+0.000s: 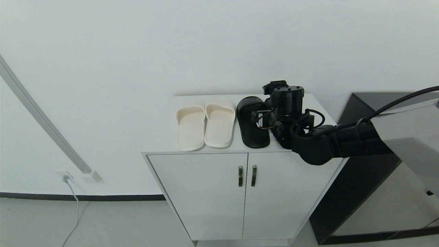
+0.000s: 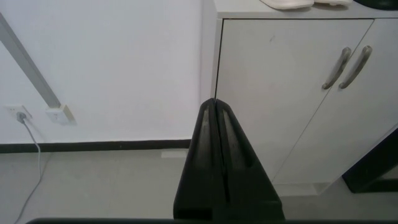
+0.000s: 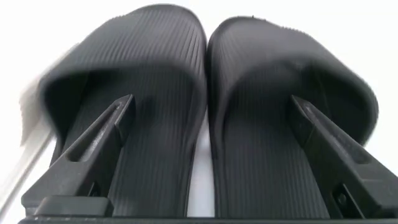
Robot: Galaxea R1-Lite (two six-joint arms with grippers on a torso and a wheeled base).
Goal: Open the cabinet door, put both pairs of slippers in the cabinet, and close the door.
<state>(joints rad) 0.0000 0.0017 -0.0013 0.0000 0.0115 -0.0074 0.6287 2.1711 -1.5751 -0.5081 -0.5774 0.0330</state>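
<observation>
Two pairs of slippers up on the top surface of a white two-door cabinet, doors shut, two metal bar handles side by side at the middle seam.

Right gripper: spread wide open, holding nothing. Sits low over the pair of black ribbed rubber slippers, toe caps straight ahead of the tips, one of the fingers above each footbed. Cannot tell whether either finger touches the rubber. Just beyond the black pair, on this gripper's left, the pair of cream moulded rubber slippers, the two pairs nearly touching. Cabinet doors and handles below this gripper, at the front. Off to its right, beside the cabinet, a black box-shaped unit.

Left gripper: closed, fingers pressed together, nothing between them. Hangs low, in front of the cabinet's left front corner, tips pointing at that corner edge but apart from it. Handles farther along the cabinet front from these tips; heels of the cream pair above, at the top edge. Beneath, grey tiled floor; off to the side, a wall socket with a grey cable trailing down.
</observation>
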